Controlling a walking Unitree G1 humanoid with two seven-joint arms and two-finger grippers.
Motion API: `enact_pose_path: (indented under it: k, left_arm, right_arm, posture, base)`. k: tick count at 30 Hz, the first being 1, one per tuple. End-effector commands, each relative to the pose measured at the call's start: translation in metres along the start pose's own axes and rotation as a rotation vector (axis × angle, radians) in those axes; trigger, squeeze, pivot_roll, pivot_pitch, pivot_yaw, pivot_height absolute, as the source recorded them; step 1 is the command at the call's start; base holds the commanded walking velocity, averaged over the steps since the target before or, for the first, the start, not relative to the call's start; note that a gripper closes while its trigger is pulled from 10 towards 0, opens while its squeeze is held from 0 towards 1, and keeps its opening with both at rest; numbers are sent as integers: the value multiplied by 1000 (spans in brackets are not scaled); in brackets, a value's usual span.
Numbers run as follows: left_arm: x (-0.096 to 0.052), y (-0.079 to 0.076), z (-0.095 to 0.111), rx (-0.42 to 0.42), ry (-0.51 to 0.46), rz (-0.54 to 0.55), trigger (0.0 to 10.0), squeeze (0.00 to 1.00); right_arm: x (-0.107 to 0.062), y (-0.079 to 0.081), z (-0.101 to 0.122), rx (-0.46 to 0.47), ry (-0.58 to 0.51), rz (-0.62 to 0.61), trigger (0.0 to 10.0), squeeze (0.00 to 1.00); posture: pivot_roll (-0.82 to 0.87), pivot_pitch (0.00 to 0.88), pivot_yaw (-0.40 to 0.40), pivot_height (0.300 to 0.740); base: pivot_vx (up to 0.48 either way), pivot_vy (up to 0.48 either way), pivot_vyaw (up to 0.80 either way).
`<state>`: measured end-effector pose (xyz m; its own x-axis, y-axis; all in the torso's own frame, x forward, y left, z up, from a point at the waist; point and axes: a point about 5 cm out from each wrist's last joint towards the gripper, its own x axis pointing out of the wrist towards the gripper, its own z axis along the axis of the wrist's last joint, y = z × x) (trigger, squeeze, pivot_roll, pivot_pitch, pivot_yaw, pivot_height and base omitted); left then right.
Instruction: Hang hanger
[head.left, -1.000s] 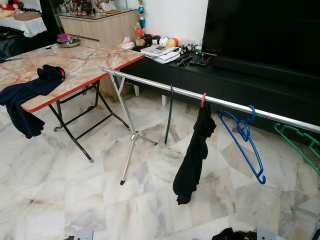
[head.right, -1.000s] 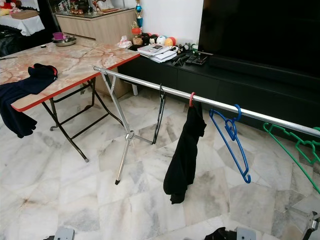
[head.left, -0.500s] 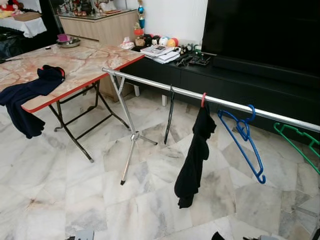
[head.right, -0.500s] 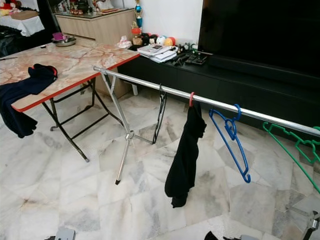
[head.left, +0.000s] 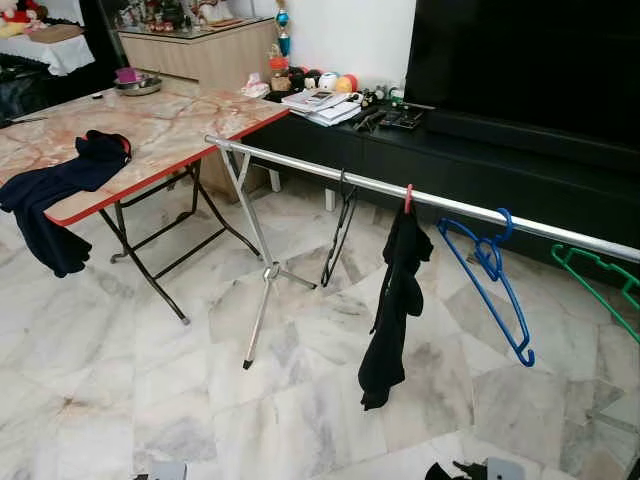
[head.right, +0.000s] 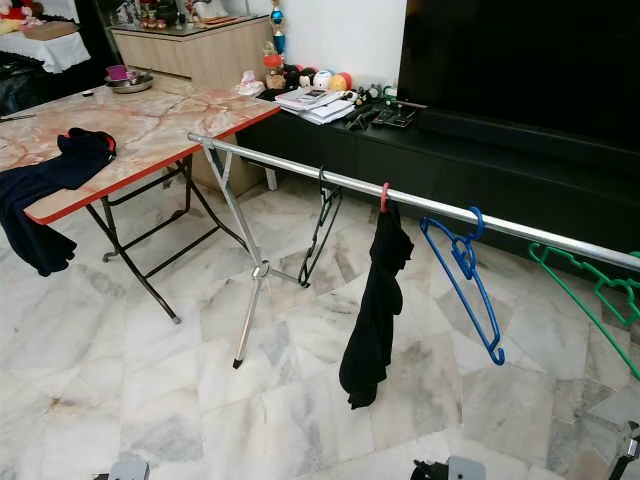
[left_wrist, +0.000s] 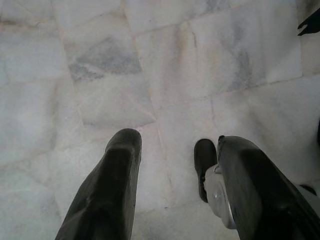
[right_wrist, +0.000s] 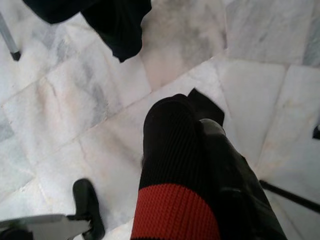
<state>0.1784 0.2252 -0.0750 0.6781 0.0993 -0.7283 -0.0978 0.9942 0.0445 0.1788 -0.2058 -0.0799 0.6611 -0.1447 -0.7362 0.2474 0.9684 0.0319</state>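
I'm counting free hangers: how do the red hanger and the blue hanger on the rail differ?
The red hanger carries a black garment that hides all but its hook; the blue hanger hangs bare, its whole frame visible. The red hanger sits nearer the rack's leg. Both hook over the same metal rail.

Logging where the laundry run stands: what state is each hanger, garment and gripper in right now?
Black hanger: on rail, empty.
Red hanger: on rail, carrying black garment.
Blue hanger: on rail, empty.
Green hanger: on rail, empty.
Dark garment: draped over table edge.
Left gripper: open, empty.
Right gripper: shut on black-and-red cloth.
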Motion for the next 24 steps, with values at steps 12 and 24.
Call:
enact_pose_path:
  k: [12, 24]
  left_arm:
    - [0, 0, -1, -7, 9, 1, 10000, 0]
    - [0, 1, 0, -11, 6, 5, 10000, 0]
  right_arm:
    - [1, 3, 1, -22, 2, 7, 10000, 0]
    - [1, 2, 2, -29, 2, 7, 10000, 0]
  posture:
    - [64, 15, 37, 740]
    - [64, 21, 42, 740]
  base:
    - [268, 0, 0]
    - [284, 0, 0]
